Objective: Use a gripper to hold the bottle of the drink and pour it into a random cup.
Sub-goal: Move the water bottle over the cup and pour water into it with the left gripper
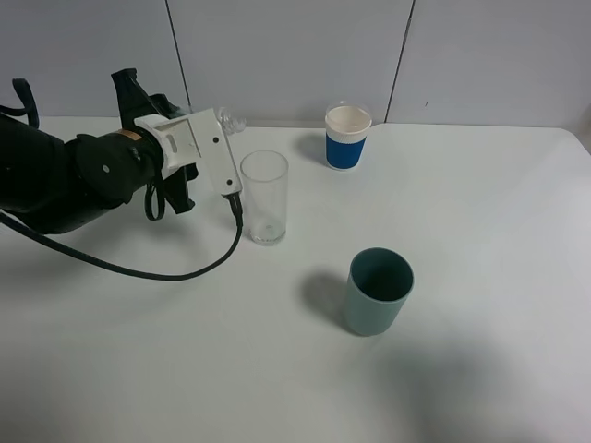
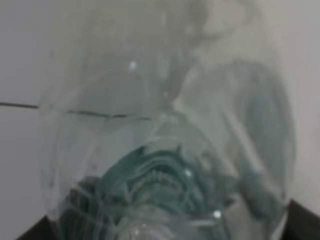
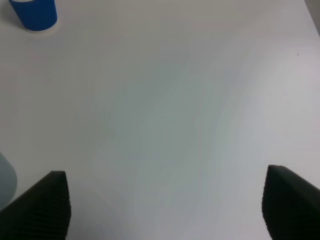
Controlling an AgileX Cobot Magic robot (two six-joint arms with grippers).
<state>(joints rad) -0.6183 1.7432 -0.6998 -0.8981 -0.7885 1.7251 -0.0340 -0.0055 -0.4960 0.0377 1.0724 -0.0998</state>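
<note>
Near tall straight-sided clear cup (image 1: pixel 264 196), rounded transparent plastic bottle (image 2: pixel 165 125)

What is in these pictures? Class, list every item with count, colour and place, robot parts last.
table: one, white, under everything.
glass: one, clear, left of middle.
paper cup: one, white with blue sleeve, far side by the wall.
opaque cup: one, grey-green, near side, right of the glass.
bottle: one, clear with green label, held up left of the glass.
left claw: one, white, shut on the bottle.
right claw: one, black tips, open over bare table.
cable: one, black, looping over the table from the left claw.
</note>
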